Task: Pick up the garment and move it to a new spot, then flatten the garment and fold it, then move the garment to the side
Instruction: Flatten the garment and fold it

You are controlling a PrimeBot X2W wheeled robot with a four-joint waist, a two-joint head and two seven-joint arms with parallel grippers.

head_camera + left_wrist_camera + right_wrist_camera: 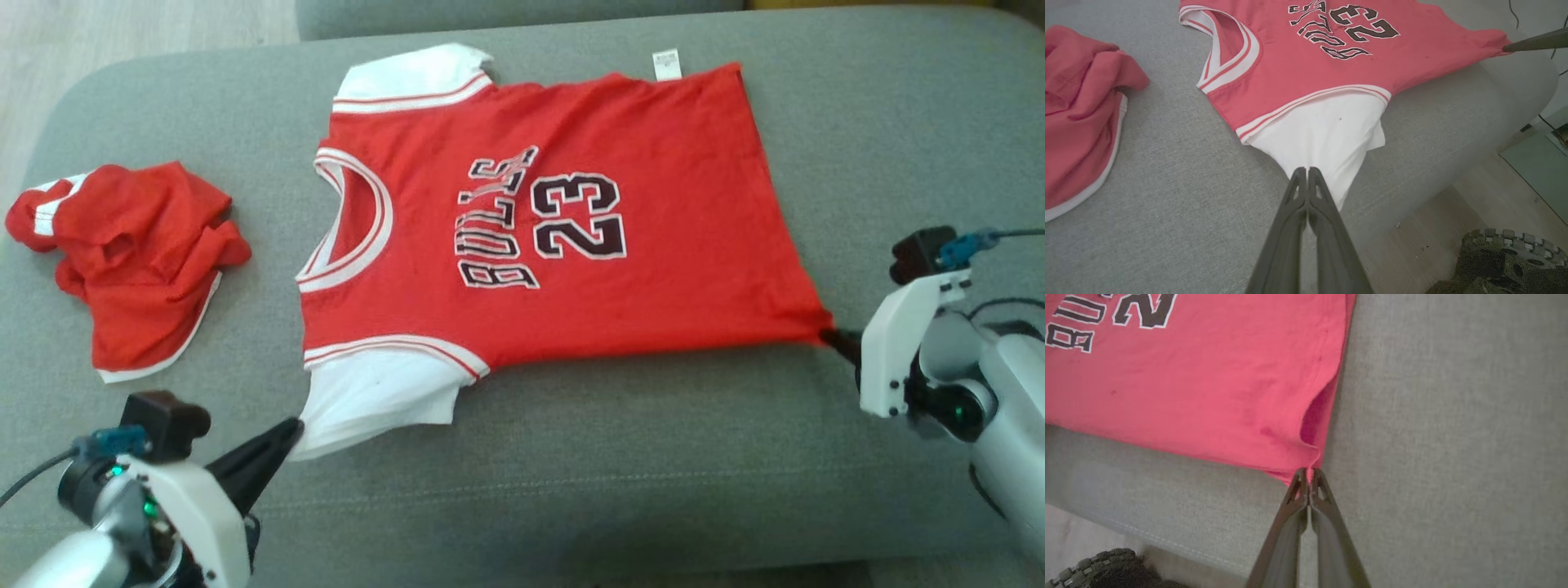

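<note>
Head view: red jersey (555, 229) is seen spread flat on the grey cushion (653, 457), beside crumpled red shorts (139, 261). Left wrist view: its white sleeve (1327, 134) is pinched by the left gripper (1306, 170), jaws pressed together. Right wrist view: the hem corner (1294, 461) is clamped by the right gripper (1309, 471).

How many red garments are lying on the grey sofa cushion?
2. The red jersey numbered 23 lies spread in the middle of the grey cushion; the crumpled red garment lies apart, to its left. Another could be hidden underneath, but nothing suggests it.
</note>
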